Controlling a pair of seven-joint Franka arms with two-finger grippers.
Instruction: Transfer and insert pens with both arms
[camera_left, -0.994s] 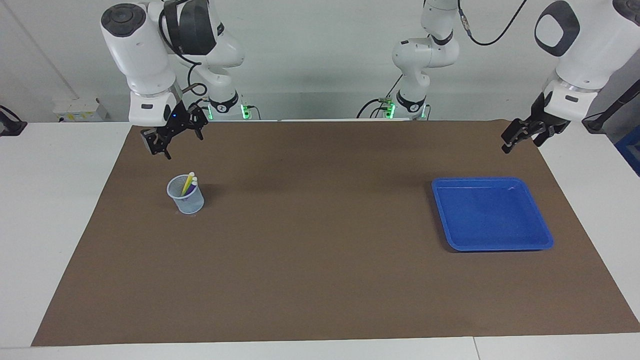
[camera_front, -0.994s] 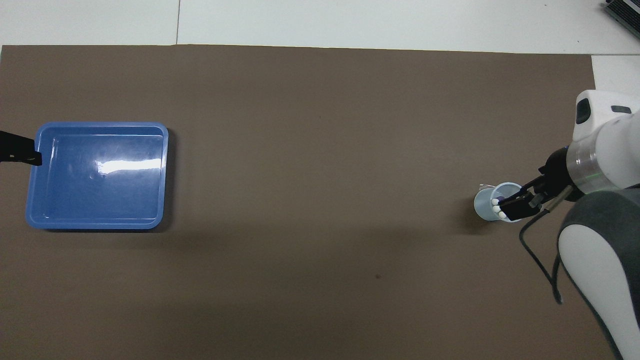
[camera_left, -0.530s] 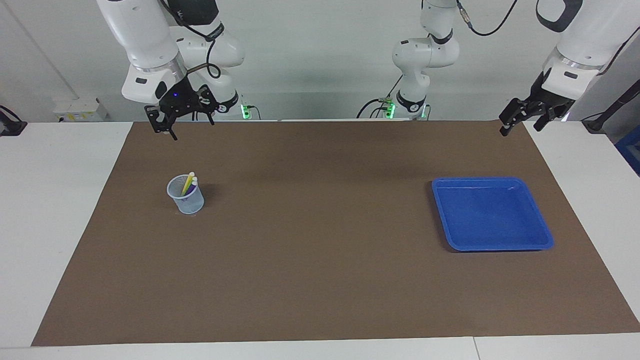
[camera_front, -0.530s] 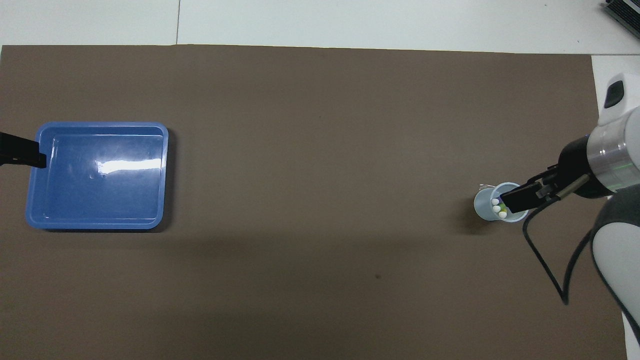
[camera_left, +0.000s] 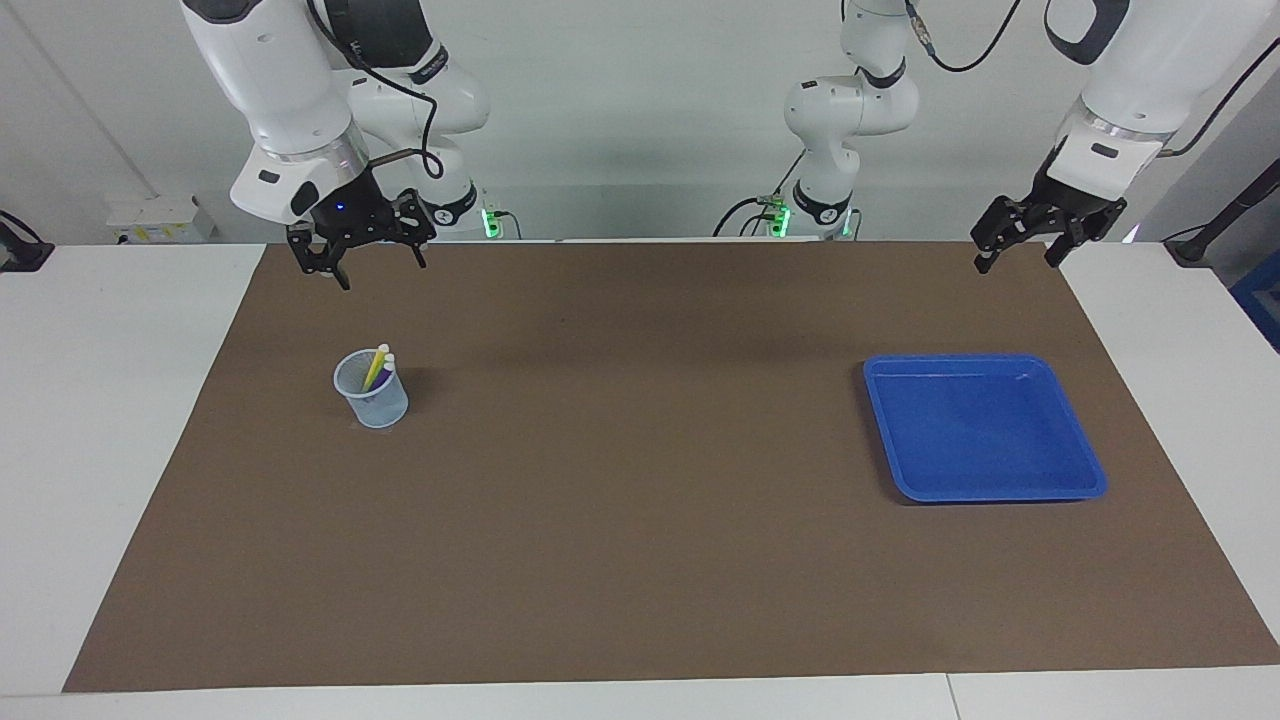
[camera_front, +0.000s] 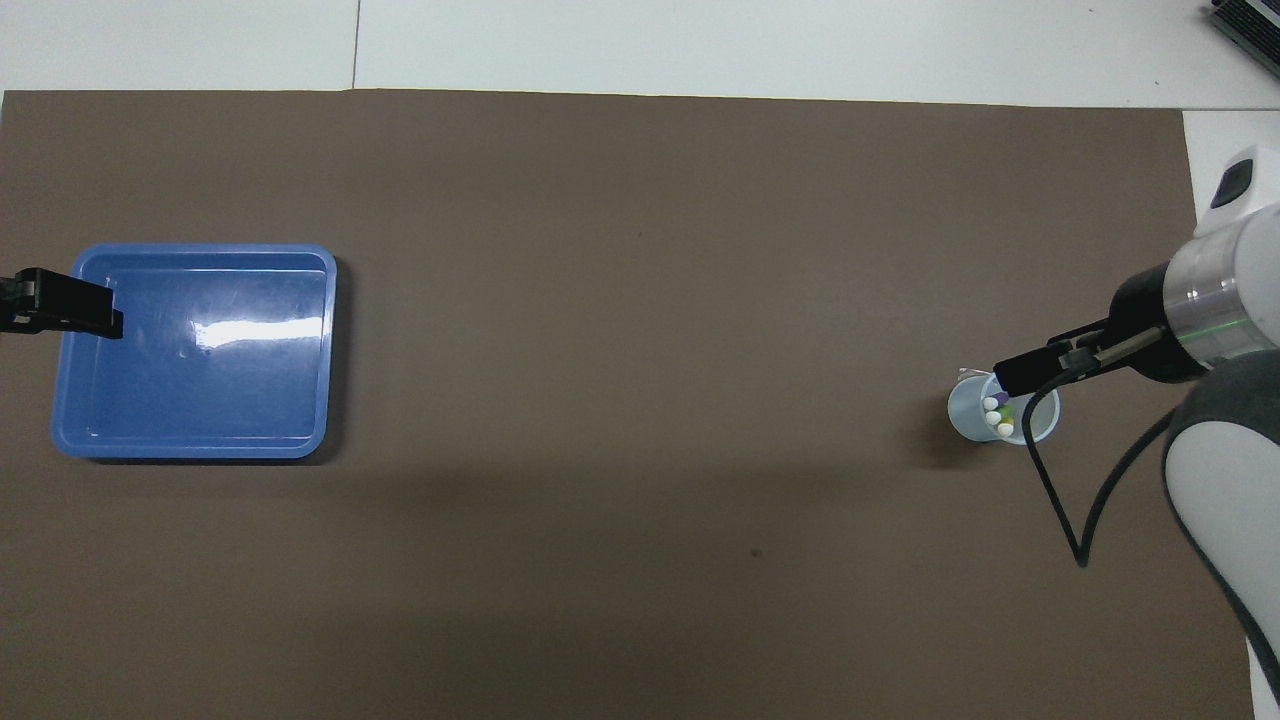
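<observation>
The pens (camera_left: 377, 366) stand together in a pale blue mesh cup (camera_left: 372, 398) toward the right arm's end of the mat, whitish ends up. A yellow one leans highest, and green and purple show in the overhead view among the pens (camera_front: 998, 414). My right gripper (camera_left: 368, 262) hangs open and empty in the air, over the mat near the cup. In the overhead view the right gripper (camera_front: 1022, 374) overlaps the cup (camera_front: 968, 412) rim. My left gripper (camera_left: 1014, 260) is open and empty, raised over the mat's edge by the blue tray (camera_left: 985, 480).
The blue tray (camera_front: 190, 445) lies empty toward the left arm's end of the brown mat (camera_left: 640, 520); the left gripper (camera_front: 92, 310) overlaps its rim from above. Two smaller white arms with green lights (camera_left: 830, 120) stand at the robots' edge of the table.
Both grippers have lifted and swung level. The right one has risen a little and stays near the cup. The left one has risen and shifted slightly toward the middle.
</observation>
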